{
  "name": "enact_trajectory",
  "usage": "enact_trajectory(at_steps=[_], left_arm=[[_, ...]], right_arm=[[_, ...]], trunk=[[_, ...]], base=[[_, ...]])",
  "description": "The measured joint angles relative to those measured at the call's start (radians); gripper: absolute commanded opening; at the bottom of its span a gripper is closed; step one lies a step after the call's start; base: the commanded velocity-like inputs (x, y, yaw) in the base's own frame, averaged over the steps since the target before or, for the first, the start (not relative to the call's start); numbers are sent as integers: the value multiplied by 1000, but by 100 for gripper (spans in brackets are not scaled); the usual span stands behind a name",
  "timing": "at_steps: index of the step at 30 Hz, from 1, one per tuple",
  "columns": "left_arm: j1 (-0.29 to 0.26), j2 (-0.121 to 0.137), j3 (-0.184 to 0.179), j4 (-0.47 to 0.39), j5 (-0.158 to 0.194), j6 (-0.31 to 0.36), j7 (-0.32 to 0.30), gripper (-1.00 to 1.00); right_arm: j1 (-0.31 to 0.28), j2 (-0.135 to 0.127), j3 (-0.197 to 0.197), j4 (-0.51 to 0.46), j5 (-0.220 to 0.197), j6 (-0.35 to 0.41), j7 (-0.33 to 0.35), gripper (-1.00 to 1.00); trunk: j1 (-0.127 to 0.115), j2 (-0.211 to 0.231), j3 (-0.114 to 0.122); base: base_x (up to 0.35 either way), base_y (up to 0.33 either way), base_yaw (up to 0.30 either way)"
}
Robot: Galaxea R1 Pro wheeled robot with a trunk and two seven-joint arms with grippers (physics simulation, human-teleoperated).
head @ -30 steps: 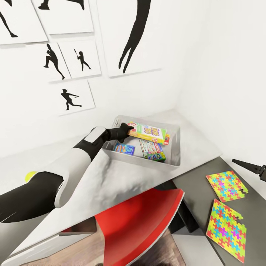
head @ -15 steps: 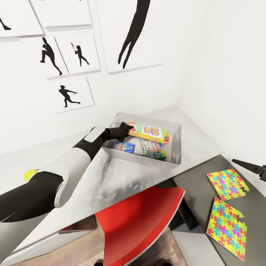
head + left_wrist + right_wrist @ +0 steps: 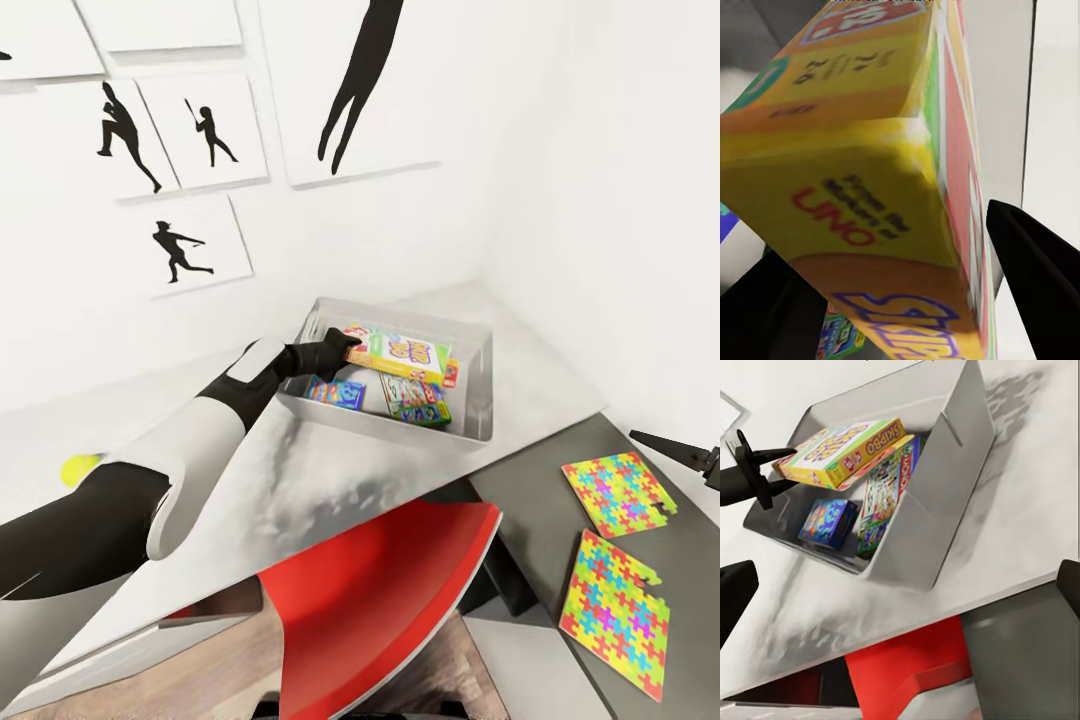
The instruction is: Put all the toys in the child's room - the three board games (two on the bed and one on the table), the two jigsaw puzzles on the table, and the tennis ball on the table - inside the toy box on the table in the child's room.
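Board game (image 3: 400, 353) hangs in left claw (image 3: 347, 349) over toy box (image 3: 472, 400).

Bright even render; left wrist close-up blurred

This is a kid's room at home. Colourful jigsaw puzzles (image 3: 616, 493) lie on a grey table (image 3: 525, 520), a metal box (image 3: 470, 432) holds bright game boxes (image 3: 398, 354), and black sports pictures (image 3: 201, 132) hang on white walls.
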Motion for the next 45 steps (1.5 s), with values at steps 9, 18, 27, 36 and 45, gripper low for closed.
enact_trajectory(at_steps=[9,18,27,36,45], left_arm=[[-38,2,1,0,1,5,3,-100],[-49,3,1,0,0,8,4,-100],[-60,2,1,0,1,9,5,-100],[-67,-1,1,0,1,9,4,-100],[-69,-2,1,1,1,9,3,-100]], right_arm=[[6,1,-29,0,0,0,0,100],[7,2,-36,0,0,0,1,100],[8,2,-38,0,0,0,1,100],[8,2,-38,0,0,0,2,100],[8,2,-38,0,0,0,2,100]], trunk=[[0,0,-4],[0,0,-7],[0,0,-17],[0,0,-31],[0,0,-46]], base=[[0,0,0],[0,0,0],[0,0,0],[0,0,0],[0,0,0]])
